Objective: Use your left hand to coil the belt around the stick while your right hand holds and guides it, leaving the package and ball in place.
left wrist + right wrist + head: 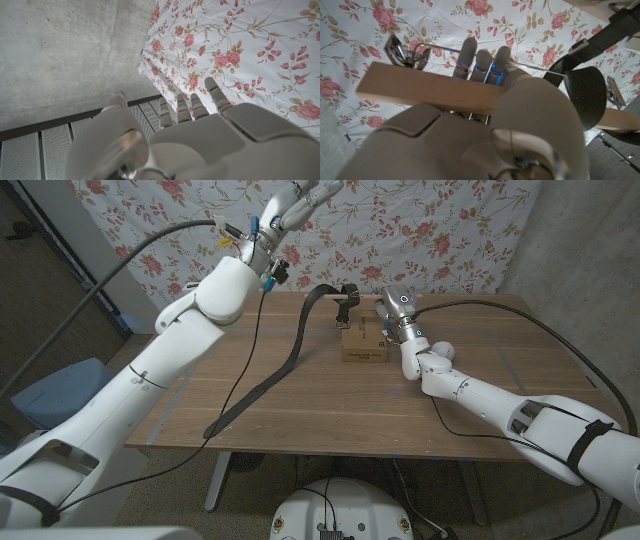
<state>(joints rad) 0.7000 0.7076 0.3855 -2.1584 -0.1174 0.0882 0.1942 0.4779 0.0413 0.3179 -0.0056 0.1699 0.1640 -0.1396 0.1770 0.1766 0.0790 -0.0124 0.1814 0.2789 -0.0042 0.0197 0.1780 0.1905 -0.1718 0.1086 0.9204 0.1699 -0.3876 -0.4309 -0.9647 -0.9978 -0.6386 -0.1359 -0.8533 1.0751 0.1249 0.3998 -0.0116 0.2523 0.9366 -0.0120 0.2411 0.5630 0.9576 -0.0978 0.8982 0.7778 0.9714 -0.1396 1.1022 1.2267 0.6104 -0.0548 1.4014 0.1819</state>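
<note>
To coil well, the raised left hand (297, 202) probably needs to come down to the belt (285, 365) and lay each turn snug against the last, with the stick held steady. That left hand is high above the table's far left, its fingers (192, 107) spread and holding nothing. The belt trails from the near-left of the table (200, 380) up to the stick, where its dark end (585, 95) wraps. The brown package (364, 343) sits mid-table. The right hand (398, 315) grips the wooden stick (430, 90), fingers curled over it.
</note>
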